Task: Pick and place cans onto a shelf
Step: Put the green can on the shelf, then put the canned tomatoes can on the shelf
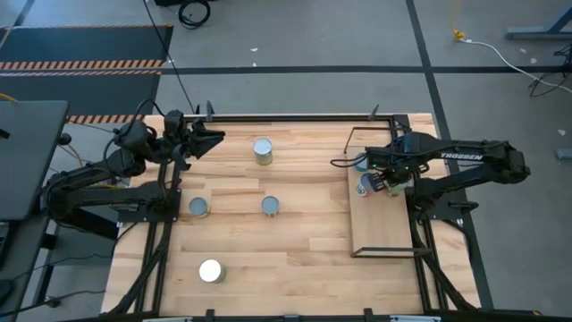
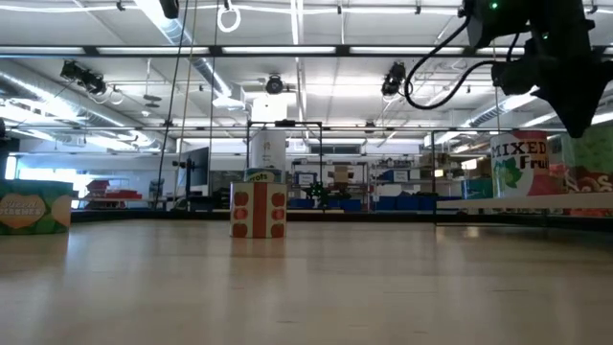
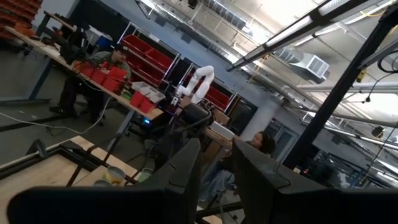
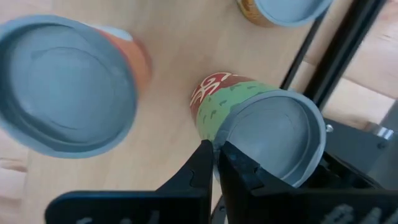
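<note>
The shelf (image 1: 382, 224), a light wood board in a thin black frame, lies at the table's right. Three cans stand at its far end: a green-labelled one (image 4: 264, 127), an orange-labelled one (image 4: 62, 93) and one at the picture's edge (image 4: 283, 9). My right gripper (image 4: 216, 160) hovers over the green-labelled can's rim, fingers shut; it also shows in the high view (image 1: 374, 182). Several more cans stand on the tabletop (image 1: 263, 150), (image 1: 198, 207), (image 1: 270, 207), one white-topped (image 1: 211, 270). My left gripper (image 1: 213, 139) is open and empty, raised at the far left. My right gripper's shut fingertips (image 4: 235, 163) point down over the near rim (image 4: 227, 134) of the green-labelled can's top. I cannot tell whether they touch it. The can stands upright on the shelf board.
The shelf's black frame bar (image 4: 333, 56) runs close beside the green-labelled can. In the low view a red-patterned can (image 2: 259, 209) stands mid-table and a can marked MIXED Fruit (image 2: 520, 165) at the right. People sit at benches beyond the table (image 3: 112, 59).
</note>
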